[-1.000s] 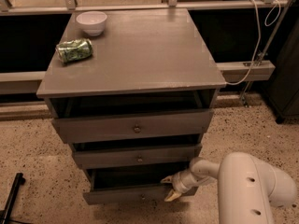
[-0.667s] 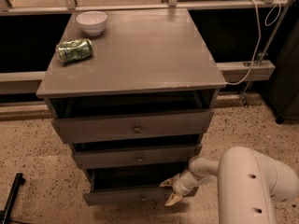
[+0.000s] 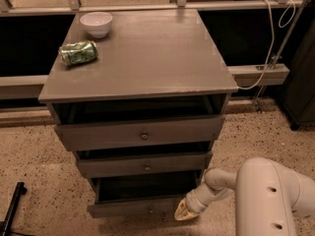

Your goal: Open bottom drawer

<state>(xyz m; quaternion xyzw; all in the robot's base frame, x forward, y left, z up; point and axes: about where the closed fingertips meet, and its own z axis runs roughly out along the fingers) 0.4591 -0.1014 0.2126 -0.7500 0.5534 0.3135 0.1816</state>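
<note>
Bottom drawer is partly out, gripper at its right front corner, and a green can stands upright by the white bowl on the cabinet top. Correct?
No: the camera view shows the green can lying on its side, not upright. The bottom drawer is partly out, gripper at its right front corner.

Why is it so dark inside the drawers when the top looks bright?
In the camera view, light comes from above, so the cabinet top looks bright with a soft sheen; each drawer's inside is shaded by what sits over it, and the bottom drawer shows only black inside; the gripper, by the right end of that drawer's front, is pale and lit.
</note>
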